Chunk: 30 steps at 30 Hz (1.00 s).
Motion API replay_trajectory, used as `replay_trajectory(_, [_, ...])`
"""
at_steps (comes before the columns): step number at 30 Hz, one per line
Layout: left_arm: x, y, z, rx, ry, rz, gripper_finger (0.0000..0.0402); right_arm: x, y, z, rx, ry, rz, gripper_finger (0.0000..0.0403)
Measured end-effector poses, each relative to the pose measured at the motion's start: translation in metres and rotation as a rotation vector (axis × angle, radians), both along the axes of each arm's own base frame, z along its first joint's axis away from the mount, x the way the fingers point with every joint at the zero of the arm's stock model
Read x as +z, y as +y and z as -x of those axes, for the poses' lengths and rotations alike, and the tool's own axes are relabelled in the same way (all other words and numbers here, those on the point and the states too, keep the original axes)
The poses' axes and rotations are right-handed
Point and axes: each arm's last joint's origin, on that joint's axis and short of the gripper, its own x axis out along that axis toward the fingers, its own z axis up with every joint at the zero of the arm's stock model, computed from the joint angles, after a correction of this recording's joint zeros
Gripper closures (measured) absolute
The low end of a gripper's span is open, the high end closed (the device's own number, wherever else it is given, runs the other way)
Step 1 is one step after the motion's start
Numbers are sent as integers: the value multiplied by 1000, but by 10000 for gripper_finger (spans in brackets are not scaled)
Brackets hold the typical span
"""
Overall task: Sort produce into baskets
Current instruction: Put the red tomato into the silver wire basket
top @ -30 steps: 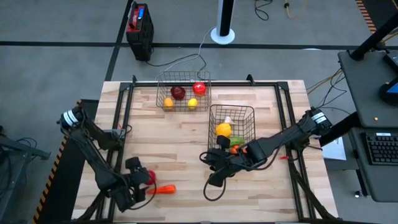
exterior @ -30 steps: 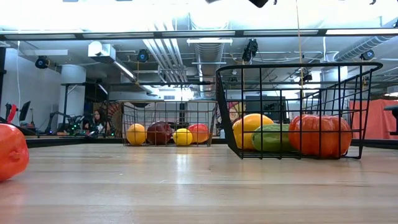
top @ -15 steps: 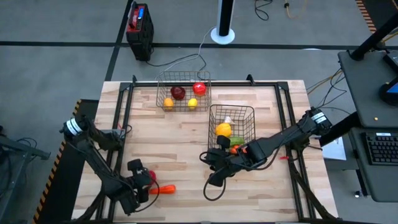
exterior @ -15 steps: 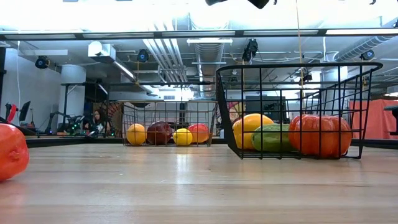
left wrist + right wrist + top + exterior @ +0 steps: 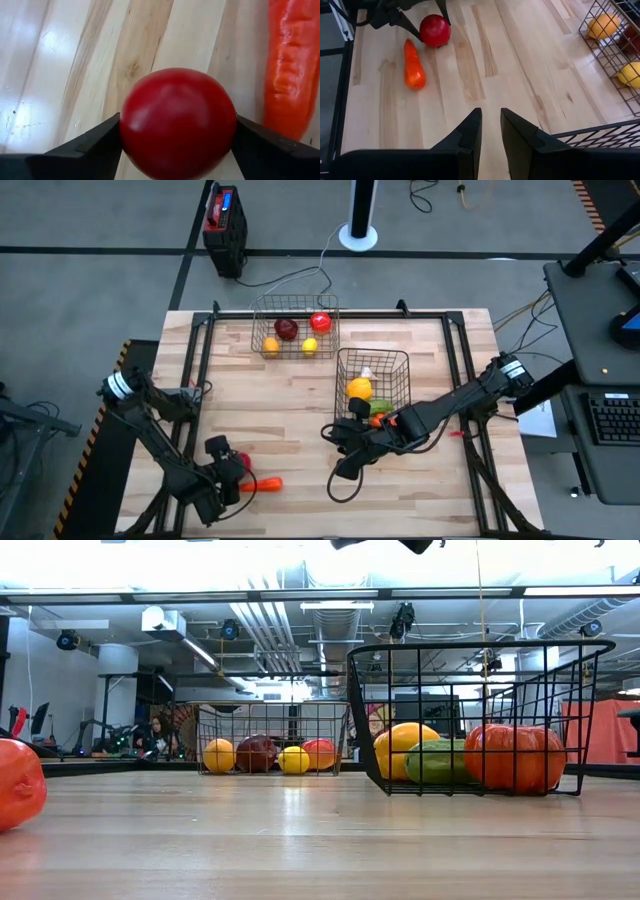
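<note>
A red round piece (image 5: 177, 122) sits on the table at the near left, between the fingers of my left gripper (image 5: 232, 464). An orange carrot (image 5: 262, 483) lies on the table just beside it. My right gripper (image 5: 491, 130) hovers empty, its fingers almost together, by the near left corner of the nearer wire basket (image 5: 372, 385). That basket holds orange, green and white pieces. The far basket (image 5: 295, 330) holds dark red, red, yellow and orange round pieces. My left gripper has the red round piece between its two fingers, one finger (image 5: 100, 145) on each of the piece's opposite sides (image 5: 125, 125). The fingers come from the table's left, slanting down. The piece appears to rest on the table beside the carrot (image 5: 412, 65).
A red-and-black box (image 5: 222, 220) stands on the floor beyond the table. A black cable (image 5: 335, 490) loops out from my right gripper, above the table. Bare wood lies between the two grippers and left of the far basket. An orange-red piece (image 5: 18, 785) shows at the low view's left edge.
My left gripper has edged a little toward the table's right edge, closer around the red round piece. The piece and the carrot stay where they were. My right arm has kept still.
</note>
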Motion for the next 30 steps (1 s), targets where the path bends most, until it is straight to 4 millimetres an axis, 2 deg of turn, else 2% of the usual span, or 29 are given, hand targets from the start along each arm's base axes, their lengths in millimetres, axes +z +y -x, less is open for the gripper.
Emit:
replay_trajectory(5, [6,1,0,0,-4,-30,105,0,0,0,0,6,3,339])
replay_trajectory(9, [24,0,-3,-3,-65,-108,105,-1,-1,1,0,18,8,339])
replay_trajectory(13, [50,0,-6,-18,-159,-189,105,-2,-1,2,0,28,13,339])
replay_trajectory(18, [92,7,-11,-38,-450,-297,105,-3,-2,3,7,47,28,339])
replay_trajectory(22, [126,21,-11,-53,-668,-370,105,-2,-2,3,33,49,63,339])
replay_trajectory(26, [154,34,-6,-51,-846,-447,105,-1,-5,3,34,37,209,339])
replay_trajectory(30, [173,48,-4,-28,-899,-501,105,-1,-9,1,69,41,315,339])
